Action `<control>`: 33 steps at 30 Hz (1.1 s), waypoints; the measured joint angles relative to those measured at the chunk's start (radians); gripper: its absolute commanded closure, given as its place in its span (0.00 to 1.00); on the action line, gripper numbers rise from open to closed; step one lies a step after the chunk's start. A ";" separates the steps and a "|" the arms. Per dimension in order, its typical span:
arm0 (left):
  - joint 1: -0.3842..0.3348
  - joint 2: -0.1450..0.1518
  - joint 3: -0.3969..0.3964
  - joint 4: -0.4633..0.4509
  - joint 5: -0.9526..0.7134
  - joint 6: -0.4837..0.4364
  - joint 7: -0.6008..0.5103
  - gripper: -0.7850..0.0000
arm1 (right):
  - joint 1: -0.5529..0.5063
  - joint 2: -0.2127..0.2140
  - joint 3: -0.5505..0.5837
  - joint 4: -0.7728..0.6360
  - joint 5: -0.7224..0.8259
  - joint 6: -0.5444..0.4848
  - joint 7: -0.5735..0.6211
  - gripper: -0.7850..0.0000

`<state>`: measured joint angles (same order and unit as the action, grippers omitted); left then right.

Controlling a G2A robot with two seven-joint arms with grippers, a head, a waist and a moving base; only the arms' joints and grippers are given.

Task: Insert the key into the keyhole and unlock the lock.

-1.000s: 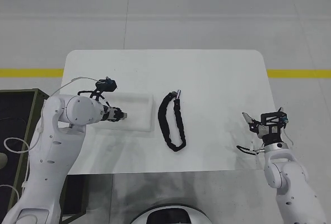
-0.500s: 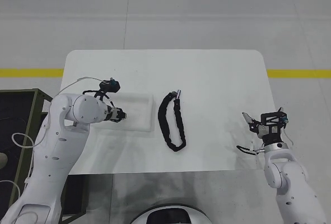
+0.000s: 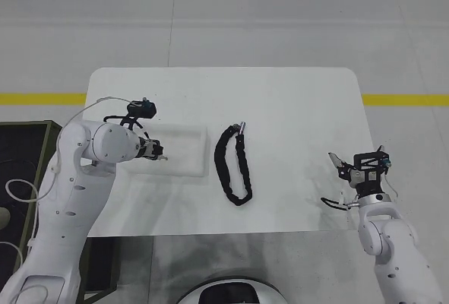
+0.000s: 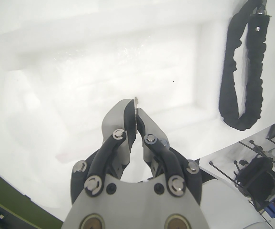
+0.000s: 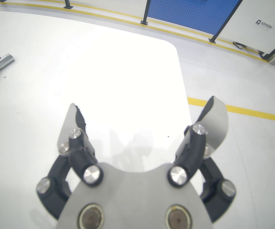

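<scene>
Top: my left claw (image 3: 160,150) over white tray (image 3: 186,152) at table (image 3: 300,99) left; chain lock (image 3: 233,163) mid-table, just beside tray; my right claw (image 3: 329,179) near right edge.
Left wrist: left claw (image 4: 136,107) pinched tight on key (image 4: 136,101), tip protruding.
Right wrist: right claw (image 5: 143,107) spread wide, empty.

Bright, even light falls from overhead. The white table (image 3: 285,99) glares, and the foam tray (image 3: 186,148), at nine o'clock from the chain lock (image 3: 232,163), washes out almost edgeless. Both wrist views bow the table's straight edges near their rims.
</scene>
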<state>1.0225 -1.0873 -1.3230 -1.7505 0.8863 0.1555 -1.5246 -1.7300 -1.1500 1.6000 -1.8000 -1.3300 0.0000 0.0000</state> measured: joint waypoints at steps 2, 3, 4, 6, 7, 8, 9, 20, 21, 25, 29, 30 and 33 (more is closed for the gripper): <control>-0.001 0.001 0.000 0.000 0.002 0.002 0.002 1.00 | 0.000 0.000 0.000 0.000 0.000 0.000 0.000 0.00; -0.001 0.001 0.000 0.000 0.001 0.004 0.005 1.00 | 0.000 0.000 0.000 0.000 0.000 0.000 0.000 0.00; -0.001 0.001 0.000 0.001 0.001 0.006 0.009 1.00 | 0.000 0.000 0.000 0.000 0.000 0.000 0.000 0.00; 0.000 0.002 0.000 0.003 -0.002 0.009 0.015 1.00 | 0.000 0.000 0.000 0.000 0.000 0.000 0.000 0.00; 0.000 0.002 -0.002 0.004 -0.003 0.010 0.017 1.00 | 0.000 0.000 0.000 0.000 0.000 0.000 0.000 0.00; 0.000 0.003 -0.007 0.002 -0.009 0.014 0.023 1.00 | 0.000 0.000 0.000 0.000 0.000 0.000 0.000 0.00; 0.000 0.003 -0.015 -0.001 -0.016 0.017 0.027 1.00 | 0.000 0.000 0.000 0.000 0.000 0.000 0.000 0.00; 0.078 0.005 -0.354 0.077 -0.628 -0.053 0.193 1.00 | 0.000 0.000 0.000 0.000 0.000 0.000 0.000 0.00; 0.085 0.004 -0.379 0.121 -0.719 -0.078 0.192 1.00 | 0.000 0.000 0.000 0.000 0.000 0.000 0.000 0.00; 0.069 -0.001 -0.406 0.333 -1.038 -0.161 0.133 1.00 | 0.000 0.000 0.000 0.000 0.000 0.000 0.000 0.00; 0.015 -0.007 -0.369 0.540 -1.242 -0.196 0.058 1.00 | 0.000 0.000 0.000 0.000 0.000 0.000 0.000 0.00; 0.005 -0.009 -0.361 0.577 -1.270 -0.202 0.048 1.00 | 0.000 0.000 0.000 0.000 0.000 0.000 0.000 0.00; -0.021 -0.011 -0.331 0.667 -1.317 -0.230 0.029 1.00 | 0.000 0.000 0.000 0.000 0.000 0.000 0.000 0.00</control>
<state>1.0017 -1.0986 -1.6542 -1.0832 -0.4308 -0.0745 -1.4953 -1.7300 -1.1500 1.6000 -1.8000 -1.3300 0.0000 0.0000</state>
